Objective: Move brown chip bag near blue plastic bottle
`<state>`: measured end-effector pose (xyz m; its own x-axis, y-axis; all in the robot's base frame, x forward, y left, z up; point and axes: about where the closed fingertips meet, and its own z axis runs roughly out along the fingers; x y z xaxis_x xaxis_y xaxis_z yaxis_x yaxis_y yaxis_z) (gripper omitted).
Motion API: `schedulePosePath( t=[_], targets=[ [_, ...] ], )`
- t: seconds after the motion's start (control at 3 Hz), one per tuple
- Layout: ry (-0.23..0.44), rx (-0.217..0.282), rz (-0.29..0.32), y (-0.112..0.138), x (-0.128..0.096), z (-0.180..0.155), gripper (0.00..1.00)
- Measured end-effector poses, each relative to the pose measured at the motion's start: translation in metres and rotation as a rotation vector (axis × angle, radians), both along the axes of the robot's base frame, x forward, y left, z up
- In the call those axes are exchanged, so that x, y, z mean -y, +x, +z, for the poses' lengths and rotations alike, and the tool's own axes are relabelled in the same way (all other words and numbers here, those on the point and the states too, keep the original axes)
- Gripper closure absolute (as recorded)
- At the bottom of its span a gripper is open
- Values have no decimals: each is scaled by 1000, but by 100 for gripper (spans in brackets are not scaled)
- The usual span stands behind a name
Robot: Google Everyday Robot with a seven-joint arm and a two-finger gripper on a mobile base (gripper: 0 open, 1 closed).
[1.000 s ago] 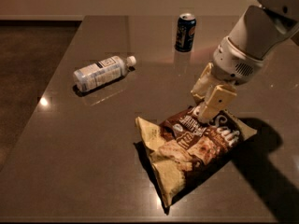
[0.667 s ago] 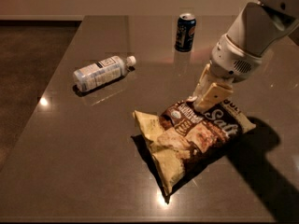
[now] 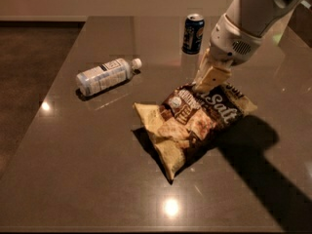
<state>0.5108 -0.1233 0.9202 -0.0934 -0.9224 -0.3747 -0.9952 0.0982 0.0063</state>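
The brown chip bag (image 3: 195,123) lies crinkled on the dark table, right of centre, with "Salt" lettering facing up. My gripper (image 3: 204,86) comes down from the upper right and is shut on the bag's far top edge. The blue plastic bottle (image 3: 105,76) lies on its side to the left, white cap pointing right. A gap of bare table separates it from the bag's left corner.
A dark blue soda can (image 3: 193,33) stands upright at the back, just behind my arm. The table (image 3: 73,179) has its left edge beside a dark floor. My arm casts a broad shadow at the right front.
My gripper has moved away from the camera and slightly left, pulling the chip bag with it toward the bottle. The bottle and can have not moved.
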Motion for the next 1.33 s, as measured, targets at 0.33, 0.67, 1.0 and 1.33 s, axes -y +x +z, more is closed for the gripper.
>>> schedulePosePath(
  t=[0.33,0.67,1.0,1.33],
  targets=[
    [16,33,7,29,-13,12,100],
    [47,55,12,64,-30,22,100],
    [92,71,6,93,-49,31,100],
    [142,78,-9,111,-69,39,100]
  ],
)
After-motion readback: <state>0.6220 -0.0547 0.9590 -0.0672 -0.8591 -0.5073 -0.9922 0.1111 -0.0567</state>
